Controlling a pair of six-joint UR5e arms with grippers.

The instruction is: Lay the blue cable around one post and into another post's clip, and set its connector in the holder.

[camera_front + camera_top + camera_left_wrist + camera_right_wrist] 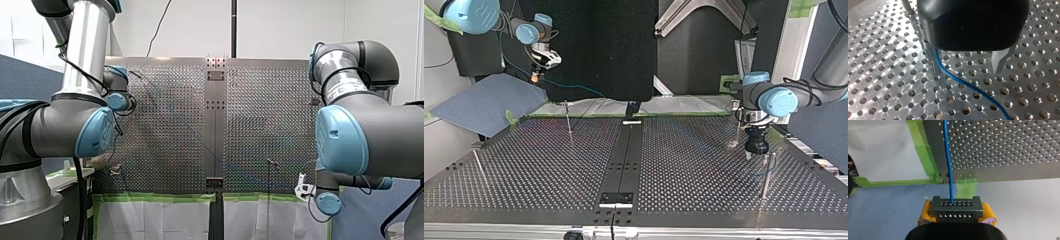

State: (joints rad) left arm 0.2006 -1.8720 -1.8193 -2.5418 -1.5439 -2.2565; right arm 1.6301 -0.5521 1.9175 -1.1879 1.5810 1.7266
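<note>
In the right wrist view my right gripper point(956, 218) has its yellow pads point(924, 213) shut on a dark connector block point(955, 205). The blue cable point(948, 157) runs from the block straight ahead over the table's taped edge. In the top view that gripper point(537, 74) hangs off the table's far left corner. My left gripper point(966, 66) stands open just above the perforated plate. The blue cable point(965, 83) passes close beside one metal finger point(931, 58), inside the gap. In the top view it point(755, 152) is at the right, beside a thin post point(766, 175).
Two more thin posts point(568, 120) point(479, 165) stand on the top view's left half. A black plate point(615, 198) sits on the centre strip at the near edge, a small bracket point(632, 120) at the far edge. Green tape point(923, 155) lines the table's border.
</note>
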